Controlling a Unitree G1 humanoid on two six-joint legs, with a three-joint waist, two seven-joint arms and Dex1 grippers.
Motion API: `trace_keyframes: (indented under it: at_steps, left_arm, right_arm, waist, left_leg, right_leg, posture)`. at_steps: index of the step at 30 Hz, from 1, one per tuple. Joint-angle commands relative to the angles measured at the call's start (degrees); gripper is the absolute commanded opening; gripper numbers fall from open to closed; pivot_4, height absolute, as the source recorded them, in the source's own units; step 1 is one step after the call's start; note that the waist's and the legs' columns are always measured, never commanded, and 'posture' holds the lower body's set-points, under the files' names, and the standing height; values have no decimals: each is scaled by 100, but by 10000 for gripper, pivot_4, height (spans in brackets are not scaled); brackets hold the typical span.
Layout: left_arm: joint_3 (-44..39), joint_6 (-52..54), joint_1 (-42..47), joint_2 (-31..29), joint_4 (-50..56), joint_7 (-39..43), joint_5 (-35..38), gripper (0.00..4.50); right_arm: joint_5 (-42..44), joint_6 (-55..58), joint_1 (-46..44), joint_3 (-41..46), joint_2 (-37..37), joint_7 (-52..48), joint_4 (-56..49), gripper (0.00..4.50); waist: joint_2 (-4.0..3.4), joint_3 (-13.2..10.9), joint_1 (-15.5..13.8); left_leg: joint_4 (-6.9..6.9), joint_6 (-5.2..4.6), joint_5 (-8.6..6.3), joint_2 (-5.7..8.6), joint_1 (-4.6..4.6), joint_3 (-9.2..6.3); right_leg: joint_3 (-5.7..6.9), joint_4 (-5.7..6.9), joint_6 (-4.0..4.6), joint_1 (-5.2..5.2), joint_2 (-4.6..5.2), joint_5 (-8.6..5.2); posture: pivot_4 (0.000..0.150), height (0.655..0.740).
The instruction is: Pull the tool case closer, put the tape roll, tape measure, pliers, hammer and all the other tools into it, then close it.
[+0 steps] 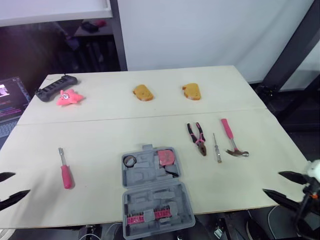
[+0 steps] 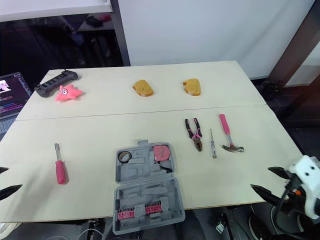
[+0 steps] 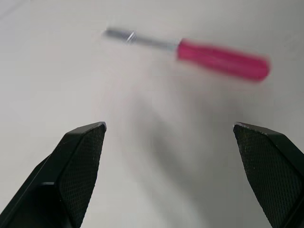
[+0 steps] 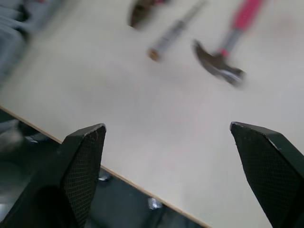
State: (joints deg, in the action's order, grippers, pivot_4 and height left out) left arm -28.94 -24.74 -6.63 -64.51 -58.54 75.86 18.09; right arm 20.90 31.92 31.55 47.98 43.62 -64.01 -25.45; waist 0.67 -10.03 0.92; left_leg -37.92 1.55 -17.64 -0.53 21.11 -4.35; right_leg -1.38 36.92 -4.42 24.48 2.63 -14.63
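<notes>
The grey tool case point(image 1: 148, 173) lay open at the worktop's point(image 1: 100, 132) near edge, at 6 o'clock from its middle, with the tape roll point(image 1: 130, 160) and pink tape measure point(image 1: 166, 157) in its far half. From the case, the pliers point(image 1: 198, 139), a thin screwdriver point(image 1: 216, 148) and the hammer point(image 1: 233, 141) lay side by side toward 2 o'clock, and a pink-handled screwdriver point(image 1: 65, 171) lay well apart at 9 o'clock. The left claw point(image 1: 21, 183) hovered spread and empty at the worktop's 8 o'clock edge, near that pink-handled screwdriver, while the right claw point(image 1: 272, 182) hung spread and empty at the 4 o'clock edge, near the hammer.
</notes>
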Motion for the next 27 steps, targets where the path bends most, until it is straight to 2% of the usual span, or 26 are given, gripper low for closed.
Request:
trace_keyframes:
  at_steps: [1,4,8,9,12,14,16,18,20,23,27]
  left_arm:
    - [-9,-267,245,-163,-384,82,-61,45000]
    - [44,-272,476,-135,-433,229,-52,45000]
    - [254,-286,684,238,18,391,-18,45000]
    - [358,-227,598,490,501,450,61,45000]
    - [863,469,-18,1359,2917,363,505,45000]
    - [1070,850,-331,1631,3969,242,630,45000]
    - [1382,1227,-508,1851,4973,107,712,45000]
    - [1657,1565,-513,1982,5710,-35,786,45000]
    - [1738,1698,-393,1981,5976,-97,779,45000]
    - [1789,1808,-157,1931,6183,-95,787,45000]
    - [1836,1885,17,1842,6350,102,852,45000]
  right_arm:
    - [48,-219,2,-58,63,91,-199,44711]
    - [98,-159,-75,-183,65,277,-258,44711]
    - [80,-151,-147,-421,109,412,-282,44711]
    - [219,24,-312,-533,103,554,-480,44711]
    - [606,841,-882,-1211,-23,1276,-1343,44711]
    - [694,1439,-1234,-1652,-170,1852,-1674,44711]
    - [734,2193,-1881,-2302,-578,2730,-1934,44711]
    - [533,2792,-2553,-3091,-1125,3632,-2032,44711]
    - [190,3165,-3024,-3645,-1695,4440,-1879,44711]
    - [-318,3372,-3481,-4236,-2475,5432,-1520,44711]
    - [-915,3028,-3816,-4678,-3116,6214,-896,44711]
  waist:
    - [-5,0,-2]
    - [-3,0,-2]
    - [-7,2,-17]
    - [-9,2,-16]
    - [-33,2,9]
    - [4,5,24]
    - [45,7,22]
    - [39,7,5]
    - [6,4,-13]
    - [-4,4,-17]
    - [-9,1,5]
  left_leg:
    - [0,0,0,0,-1,0]
    - [3,0,0,-2,-2,0]
    - [3,0,0,0,-2,1]
    - [2,0,0,0,-2,4]
    - [2,1,1,-3,-8,15]
    - [0,1,1,-15,-11,19]
    - [0,1,0,-27,-11,5]
    - [1,2,1,-33,-12,-8]
    - [1,4,2,-23,-12,-5]
    - [2,3,2,-16,-8,-8]
    - [1,4,3,-8,4,-8]
  right_leg:
    - [0,1,5,0,0,3]
    - [0,5,14,0,-2,8]
    - [-1,6,13,-1,1,9]
    - [-2,5,12,-2,3,9]
    - [-16,8,6,-4,9,15]
    - [-24,17,-2,-4,6,21]
    - [-17,18,-3,-4,-8,24]
    - [-8,14,12,-4,-16,32]
    - [-9,14,33,-3,-15,24]
    - [-7,15,32,-1,-19,23]
    - [-5,14,24,8,-13,28]
  posture:
    - [1500,7400]
    - [1500,7400]
    - [1500,7400]
    - [1500,7400]
    - [1500,7400]
    - [1500,7400]
    - [1500,7400]
    - [1500,7400]
    - [1500,7400]
    - [1500,7400]
    - [1500,7400]
